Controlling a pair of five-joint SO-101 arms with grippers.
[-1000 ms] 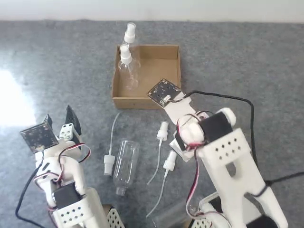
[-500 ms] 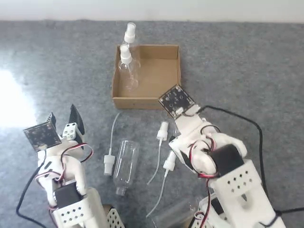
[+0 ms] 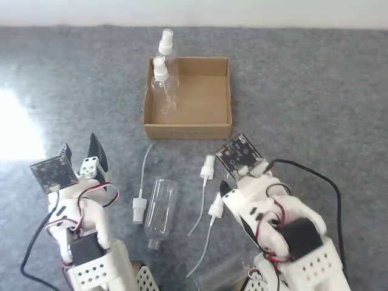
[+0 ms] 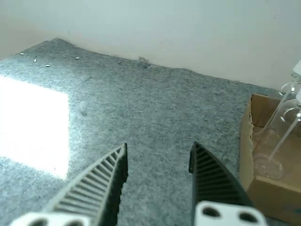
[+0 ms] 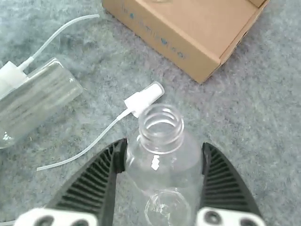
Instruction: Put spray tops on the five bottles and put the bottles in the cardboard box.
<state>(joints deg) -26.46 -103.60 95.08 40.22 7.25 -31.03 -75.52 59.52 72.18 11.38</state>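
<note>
The uncapped clear bottle (image 5: 162, 155) is pinched between the right gripper's (image 5: 163, 144) fingers. A loose spray top (image 5: 141, 100) lies just ahead of its mouth, with the cardboard box (image 5: 188, 42) beyond. The smooth, round plastic could twist or slip in the grip, and a nudge could knock the spray top away. The left gripper (image 4: 160, 160) is spread wide over the carpet (image 4: 141, 108).

The right arm is drawing back from the cardboard box (image 3: 188, 130), coming off the box's front wall and moving away over the surface in front of it. The right tool (image 5: 163, 143) is holding an uncapped bottle (image 5: 162, 162), clamped between its jaws and staying nearly in place. The left tool (image 4: 160, 150) is shifting only slightly, edging a little nearer to the box.
</note>
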